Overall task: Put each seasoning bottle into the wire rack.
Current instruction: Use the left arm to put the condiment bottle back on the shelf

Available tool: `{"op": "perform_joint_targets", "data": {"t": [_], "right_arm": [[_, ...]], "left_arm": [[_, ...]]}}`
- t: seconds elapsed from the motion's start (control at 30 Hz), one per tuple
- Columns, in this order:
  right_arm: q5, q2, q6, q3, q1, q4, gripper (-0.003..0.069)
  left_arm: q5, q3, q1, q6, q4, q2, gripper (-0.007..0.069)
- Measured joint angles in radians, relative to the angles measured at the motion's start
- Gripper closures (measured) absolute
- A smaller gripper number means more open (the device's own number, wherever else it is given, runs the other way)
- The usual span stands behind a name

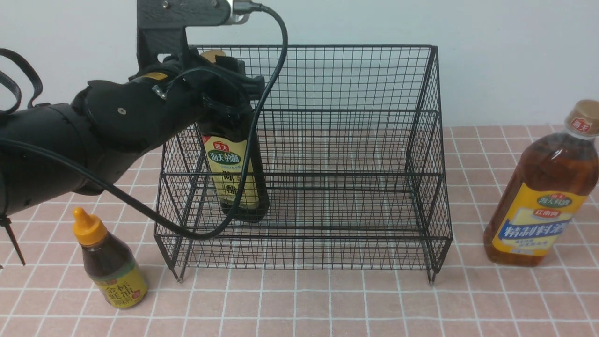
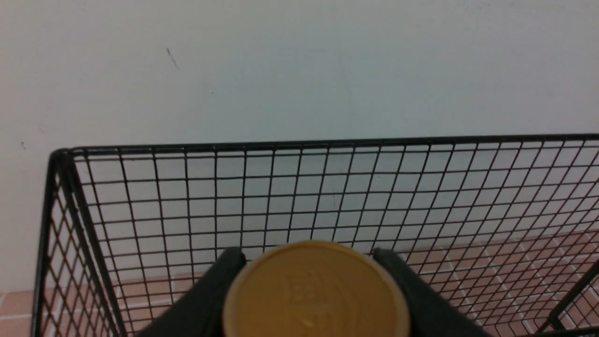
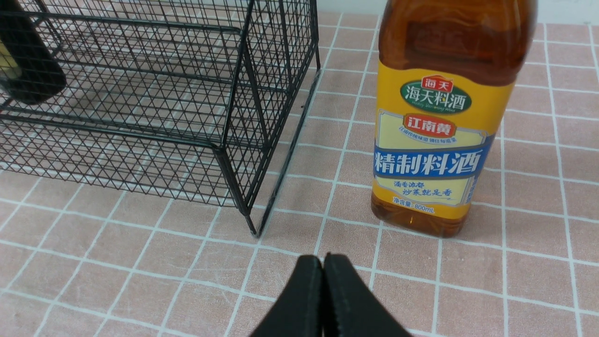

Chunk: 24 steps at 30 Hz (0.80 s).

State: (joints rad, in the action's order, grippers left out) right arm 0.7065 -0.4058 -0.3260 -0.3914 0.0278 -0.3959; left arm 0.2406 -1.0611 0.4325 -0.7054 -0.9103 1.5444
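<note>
The tall dark bottle (image 1: 229,173) with gold cap (image 2: 316,290) stands upright inside the black wire rack (image 1: 426,140), at its left end on the lower tier. My left gripper (image 1: 228,82) is shut on its neck, and its black fingers (image 2: 220,276) flank the cap in the left wrist view. The amber bottle (image 1: 543,187) with yellow-blue label stands on the tiles right of the rack. It fills the upper right of the right wrist view (image 3: 440,126). The small squeeze bottle (image 1: 110,262) stands at the rack's front left. My right gripper (image 3: 323,262) is shut and empty, high over the tiles before the amber bottle.
The rack's back wall (image 2: 299,187) stands close to a white wall. Its front right leg (image 3: 255,229) is near my right gripper. A black cable (image 1: 262,121) from the left arm hangs across the rack's front. Pink tiles (image 1: 327,304) cover the table.
</note>
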Motion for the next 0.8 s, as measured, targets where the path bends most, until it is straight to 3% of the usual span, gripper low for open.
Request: {"op": "perform_joint_targets", "data": {"t": [0.4, 0.8], "right_arm": [[0.002, 0.000, 0.000, 0.000, 0.000, 0.002, 0.0669], [0.002, 0.000, 0.000, 0.000, 0.000, 0.002, 0.0669]], "left_arm": [[0.008, -0.008, 0.000, -0.052, -0.028, 0.021, 0.0319], [0.035, -0.018, 0.000, -0.259, -0.215, 0.001, 0.0160]]}}
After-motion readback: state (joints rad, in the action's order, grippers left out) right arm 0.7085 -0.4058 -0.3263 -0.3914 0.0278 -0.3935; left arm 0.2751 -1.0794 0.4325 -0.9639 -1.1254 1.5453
